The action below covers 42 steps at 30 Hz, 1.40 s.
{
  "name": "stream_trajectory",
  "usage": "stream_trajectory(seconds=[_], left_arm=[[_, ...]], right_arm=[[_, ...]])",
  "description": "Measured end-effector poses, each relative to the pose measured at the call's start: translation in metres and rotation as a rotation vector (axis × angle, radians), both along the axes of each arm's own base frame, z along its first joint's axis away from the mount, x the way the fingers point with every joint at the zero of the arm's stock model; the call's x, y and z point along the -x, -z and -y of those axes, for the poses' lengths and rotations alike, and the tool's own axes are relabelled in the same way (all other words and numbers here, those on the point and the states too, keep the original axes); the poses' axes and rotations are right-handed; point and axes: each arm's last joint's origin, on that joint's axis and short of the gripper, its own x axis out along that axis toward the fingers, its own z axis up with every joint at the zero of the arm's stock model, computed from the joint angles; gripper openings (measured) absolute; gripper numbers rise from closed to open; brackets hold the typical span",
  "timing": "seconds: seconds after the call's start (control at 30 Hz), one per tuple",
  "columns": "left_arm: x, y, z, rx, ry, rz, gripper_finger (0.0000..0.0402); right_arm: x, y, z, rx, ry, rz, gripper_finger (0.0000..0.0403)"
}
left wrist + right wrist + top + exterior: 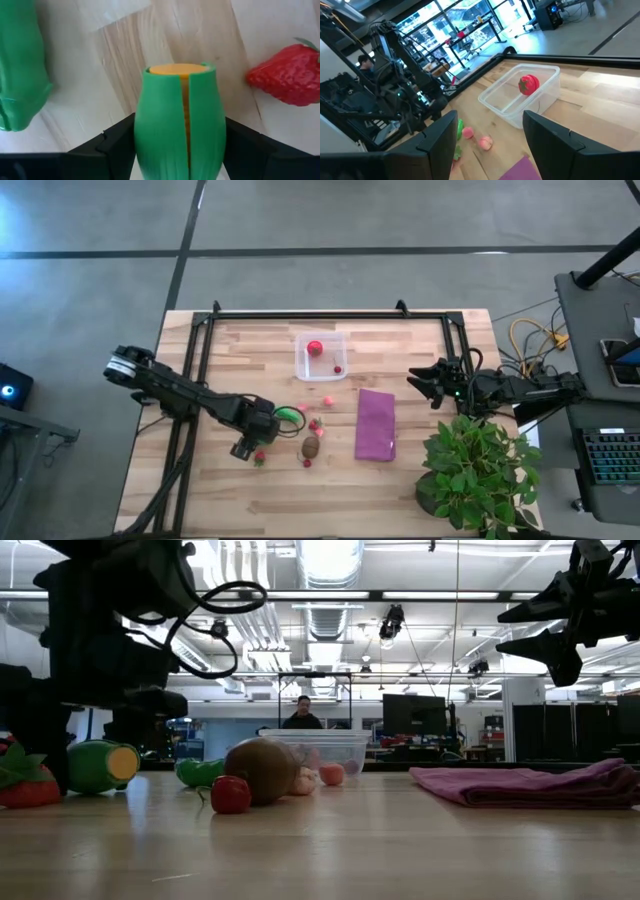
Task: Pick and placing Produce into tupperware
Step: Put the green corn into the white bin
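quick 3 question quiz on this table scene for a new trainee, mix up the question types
1. True or false: the clear container already holds a red fruit.
2. Which gripper is around the green toy corn? A) left B) right
3. Fill in: the purple cloth lies between the brown oval fruit and the potted ____.

Key
1. True.
2. A: the left gripper is part open around it; the right gripper hangs open above the table.
3. plant.

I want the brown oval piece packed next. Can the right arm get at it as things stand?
Probably yes: the right gripper hangs open and empty above the table, and only the flat purple cloth lies between it and the brown oval.
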Motion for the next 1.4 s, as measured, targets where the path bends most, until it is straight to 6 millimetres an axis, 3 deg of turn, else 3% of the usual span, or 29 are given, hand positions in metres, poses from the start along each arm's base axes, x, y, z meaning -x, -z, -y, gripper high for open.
stream_trajectory(seconds=[0.17, 0.4, 0.53, 0.77, 0.93, 1.1, 1.27, 1.4], left_arm=[[0.000, -0.001, 0.000, -0.002, 0.000, 0.000, 0.0227], [0.001, -0.002, 0.000, -0.005, 0.001, 0.005, 0.0186], [0.002, -0.005, -0.002, -0.028, -0.002, 0.008, 0.0191], [0.004, -0.045, -0.012, -0.190, 0.015, 0.100, 0.0219], [-0.009, -0.091, -0.045, -0.330, -0.026, 0.262, 0.0202], [-0.034, -0.122, -0.100, -0.339, -0.187, 0.446, 0.0193], [-0.068, -0.124, -0.152, -0.296, -0.268, 0.506, 0.0192], [-0.101, -0.107, -0.173, -0.292, -0.293, 0.432, 0.0192]], right_arm=[[0.000, 0.000, 0.000, 0.000, -0.001, 0.000, 0.0216], [0.000, 0.000, 0.000, 0.000, 0.000, 0.000, 0.0216], [0.000, 0.000, 0.000, 0.000, 0.000, 0.000, 0.0216], [0.000, 0.000, 0.000, 0.000, 0.000, -0.001, 0.0216], [0.000, 0.000, 0.000, 0.001, 0.000, -0.005, 0.0216], [0.000, 0.001, 0.000, 0.001, 0.000, -0.008, 0.0216], [0.000, 0.001, 0.000, -0.002, 0.000, -0.007, 0.0216], [0.000, 0.001, 0.000, -0.010, 0.001, -0.001, 0.0216]])
